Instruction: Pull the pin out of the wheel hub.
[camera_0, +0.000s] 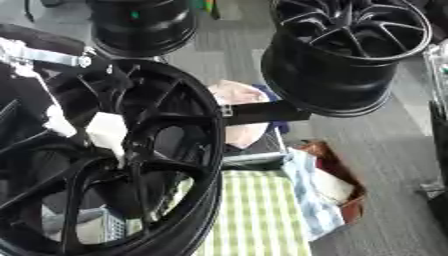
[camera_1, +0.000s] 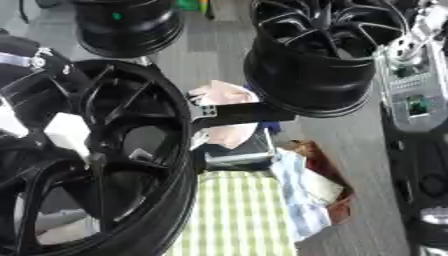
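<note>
While the large black wheel hub (camera_0: 105, 160) fills the left side of both views, its spokes meeting at the centre, the robot's left hand (camera_0: 66, 75) reaches in from the upper left across the rim; the hand is mostly black against black spokes, and I cannot tell whether its fingers are curled or straight; a pale, whitish block (camera_0: 107, 131) sits at the hub's centre, just beside the hand, and whether this is the pin is unclear; a second black wheel (camera_0: 350, 55) hangs at the upper right on a dark bracket (camera_0: 262, 112); below lie a green checked cloth (camera_0: 258, 210) and a brown box (camera_0: 337, 175); the right arm (camera_1: 411, 75) shows at the right edge in the right eye view, its hand partly in view.
</note>
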